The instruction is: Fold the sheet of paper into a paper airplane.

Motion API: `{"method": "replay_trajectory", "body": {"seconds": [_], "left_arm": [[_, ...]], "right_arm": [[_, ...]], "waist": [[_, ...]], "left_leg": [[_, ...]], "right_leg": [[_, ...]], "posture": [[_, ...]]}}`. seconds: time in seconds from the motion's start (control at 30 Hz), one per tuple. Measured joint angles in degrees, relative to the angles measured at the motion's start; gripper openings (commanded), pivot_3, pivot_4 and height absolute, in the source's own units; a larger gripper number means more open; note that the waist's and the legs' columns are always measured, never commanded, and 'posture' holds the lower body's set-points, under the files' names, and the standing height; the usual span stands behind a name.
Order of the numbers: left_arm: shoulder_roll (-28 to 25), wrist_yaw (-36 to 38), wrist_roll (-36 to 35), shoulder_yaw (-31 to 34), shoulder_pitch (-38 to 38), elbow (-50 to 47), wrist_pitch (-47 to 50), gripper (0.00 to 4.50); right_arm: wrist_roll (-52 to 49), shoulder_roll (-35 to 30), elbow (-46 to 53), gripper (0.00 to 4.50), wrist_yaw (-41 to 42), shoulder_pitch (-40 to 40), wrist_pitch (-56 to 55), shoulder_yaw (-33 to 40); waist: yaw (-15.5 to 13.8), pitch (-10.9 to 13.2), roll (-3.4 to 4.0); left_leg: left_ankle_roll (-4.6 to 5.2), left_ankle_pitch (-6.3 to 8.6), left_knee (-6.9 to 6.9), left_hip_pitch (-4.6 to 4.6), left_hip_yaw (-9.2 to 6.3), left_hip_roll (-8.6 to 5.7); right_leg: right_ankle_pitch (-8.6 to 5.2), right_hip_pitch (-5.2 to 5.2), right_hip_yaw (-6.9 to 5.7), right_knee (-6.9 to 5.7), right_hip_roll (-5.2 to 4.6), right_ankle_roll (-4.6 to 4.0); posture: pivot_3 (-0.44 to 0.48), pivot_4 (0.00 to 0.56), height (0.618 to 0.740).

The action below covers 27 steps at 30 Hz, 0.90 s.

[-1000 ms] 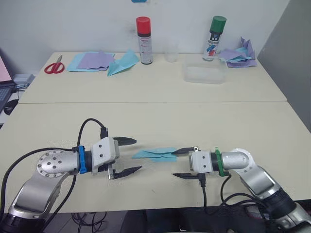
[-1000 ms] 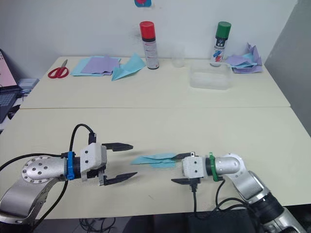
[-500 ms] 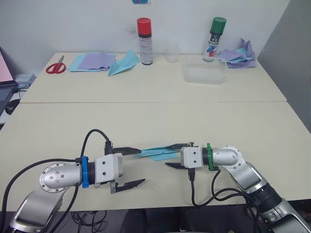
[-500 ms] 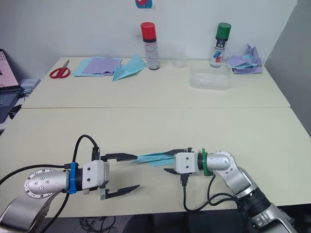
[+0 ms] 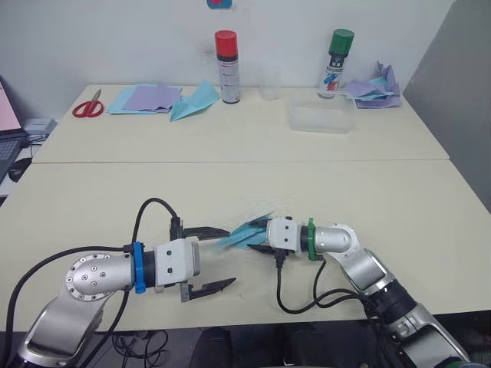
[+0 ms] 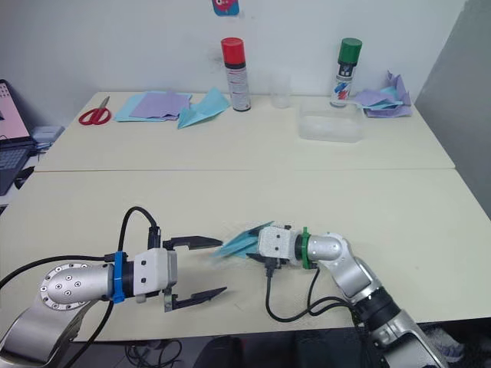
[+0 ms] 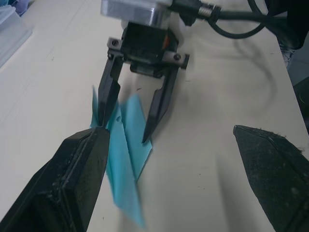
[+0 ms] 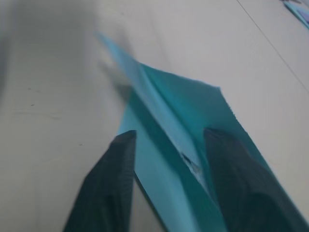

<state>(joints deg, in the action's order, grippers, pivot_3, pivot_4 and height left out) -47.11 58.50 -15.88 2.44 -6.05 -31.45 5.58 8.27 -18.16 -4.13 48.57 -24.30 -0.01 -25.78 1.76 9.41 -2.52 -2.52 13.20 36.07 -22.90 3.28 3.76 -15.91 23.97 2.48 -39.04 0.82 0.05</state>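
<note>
The sheet of paper [image 5: 244, 231] is a sky-blue folded, pointed wedge lying on the near table between my two grippers, with one flap tilted up off the surface. My right gripper [image 5: 259, 239] is open. Its two fingers straddle the paper's raised centre fold [image 8: 178, 121], one finger [image 8: 104, 188] on each side. My left gripper [image 5: 219, 259] is open wide. Its upper finger [image 5: 205, 231] reaches the paper's pointed end, and its lower finger stands well clear toward the table's front edge. In the left wrist view the paper [image 7: 126, 159] lies under the right gripper's fingertips.
On the far table stand a red-capped can [image 5: 227, 65], a green-capped can [image 5: 336, 63], a clear cup [image 5: 268, 83] and a clear tray [image 5: 322, 116]. Lilac sheets [image 5: 149, 96], a teal paper dart [image 5: 193, 100] and red scissors [image 5: 87, 105] lie far left. Crumpled papers [image 5: 376, 88] sit far right.
My right gripper has slid left toward the left gripper, over the paper. The paper's right end has turned toward the back and one flap has risen. The left gripper has edged forward to the paper's tip.
</note>
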Motion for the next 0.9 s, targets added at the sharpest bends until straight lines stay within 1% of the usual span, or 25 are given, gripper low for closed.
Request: {"method": "replay_trajectory", "body": {"seconds": [0.1,0.13,0.27,0.43,0.6,0.67,0.73,0.8,0.9], "left_arm": [[0.1,-0.38,-0.02,0.0,-0.24,-0.24,0.23,4.5],[0.11,-0.41,-0.03,0.0,-0.41,-0.32,0.24,4.5],[0.24,-0.51,-0.04,0.0,-1.17,-0.73,0.27,4.5],[1.03,-1.25,-0.03,0.0,-0.94,-0.75,0.22,4.5],[1.69,-1.66,-0.33,0.0,0.18,-0.75,0.25,4.5],[2.24,-2.09,-2.38,0.0,1.3,-0.9,2.29,4.5],[2.63,-4.11,-7.03,0.83,3.99,-1.82,7.89,4.5],[2.36,-5.98,-12.46,3.08,7.38,-2.68,14.05,4.5],[1.14,-7.7,-18.13,5.1,11.71,-2.76,21.0,4.5]], "right_arm": [[0.03,0.87,-1.24,0.24,-0.15,-0.75,2.53,-0.22],[0.07,0.91,-1.37,0.04,-0.14,-1.31,2.84,-0.24],[1.0,0.06,-2.84,0.04,-0.2,-3.38,2.04,-0.24],[1.8,-2.18,-5.08,0.04,-0.14,-5.13,-2.55,-0.15],[1.42,-3.18,-3.93,0.04,0.45,-6.16,-2.21,0.35],[-0.06,-3.47,-0.87,0.04,1.64,-6.12,2.4,1.44],[-2.35,-4.19,3.07,0.04,2.96,-6.19,9.45,3.15],[-5.03,-5.94,6.99,0.04,4.45,-6.98,19.06,5.41],[-8.85,-9.26,10.82,0.04,5.28,-9.91,36.28,10.1]], "waist": [[0.0,0.0,0.0],[0.01,0.0,0.0],[0.02,-0.01,0.0],[0.0,-0.01,0.0],[-0.02,-0.01,0.0],[-0.05,-0.01,0.0],[-0.12,0.0,0.0],[-0.16,0.0,0.0],[-0.09,0.0,0.0]], "left_leg": [[0.0,0.0,0.0,0.0,0.0,-0.01],[0.0,0.0,0.01,0.01,-0.01,-0.01],[0.0,0.0,0.02,0.03,0.01,-0.02],[0.0,0.0,0.03,0.02,0.01,-0.04],[0.0,0.0,0.02,0.01,0.0,-0.02],[0.0,0.0,0.03,0.0,-0.02,0.0],[0.0,0.0,0.08,-0.03,-0.05,0.0],[0.0,0.0,0.12,0.0,-0.07,-0.02],[0.0,0.0,0.16,0.03,-0.14,-0.07]], "right_leg": [[0.0,0.0,0.01,0.0,0.0,0.0],[0.0,0.0,0.03,0.0,0.0,0.0],[0.01,-0.03,-0.01,-0.01,0.0,0.0],[0.01,-0.03,0.02,-0.01,0.0,0.0],[0.02,-0.02,-0.01,-0.02,0.0,-0.01],[0.03,-0.02,-0.02,-0.04,0.0,-0.03],[0.05,-0.05,-0.07,-0.06,0.0,-0.03],[0.03,-0.11,-0.11,-0.06,0.0,0.03],[0.05,-0.17,-0.08,-0.04,0.0,0.07]], "posture": [[0.0,0.15,0.74],[0.0,0.15,0.74],[0.0,0.15,0.74],[0.0,0.15,0.74],[0.0,0.15,0.74],[0.0,0.15,0.74],[0.0,0.15,0.74],[0.0,0.15,0.74],[0.0,0.15,0.74]]}}
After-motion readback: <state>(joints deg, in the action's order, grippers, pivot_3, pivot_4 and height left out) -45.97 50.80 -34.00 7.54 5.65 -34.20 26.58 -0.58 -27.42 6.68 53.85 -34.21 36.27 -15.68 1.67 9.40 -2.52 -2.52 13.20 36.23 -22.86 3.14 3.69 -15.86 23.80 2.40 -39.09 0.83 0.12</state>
